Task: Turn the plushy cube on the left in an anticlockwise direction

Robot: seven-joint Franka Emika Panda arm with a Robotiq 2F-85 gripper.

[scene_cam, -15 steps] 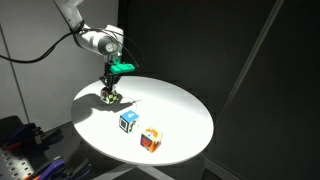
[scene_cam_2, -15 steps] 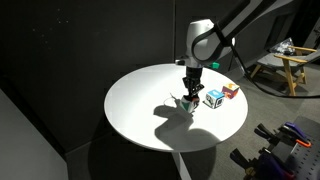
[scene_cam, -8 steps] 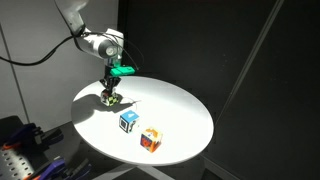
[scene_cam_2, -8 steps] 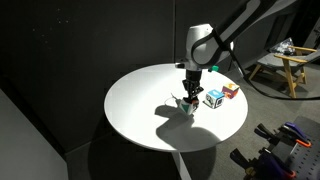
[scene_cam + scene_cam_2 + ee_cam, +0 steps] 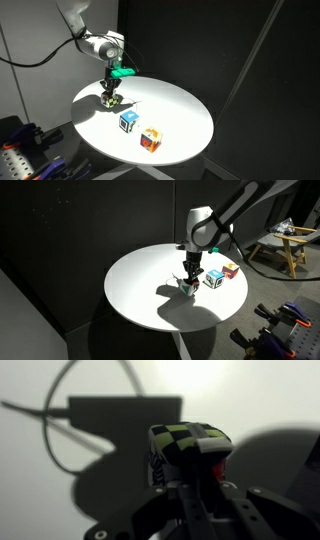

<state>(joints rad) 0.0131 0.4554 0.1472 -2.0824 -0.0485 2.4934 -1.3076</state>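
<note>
The plushy cube [image 5: 185, 452], white with black markings and yellow-green checks, sits between my gripper's fingers in the wrist view. In both exterior views it shows below the gripper [image 5: 110, 97] [image 5: 189, 281], which stands straight down on it at the white round table [image 5: 180, 110]. The gripper [image 5: 190, 485] is shut on the cube; whether the cube rests on the table top or is held above it, I cannot tell.
A blue-and-white cube [image 5: 128, 121] [image 5: 213, 278] and an orange-red and white cube [image 5: 150, 139] [image 5: 230, 271] lie on the table near the gripper. The table edge [image 5: 140, 320] is round. A wooden chair [image 5: 285, 245] and dark walls surround it.
The gripper has moved down slightly with the cube in the fingers; the arm's place over the table is almost the same.
</note>
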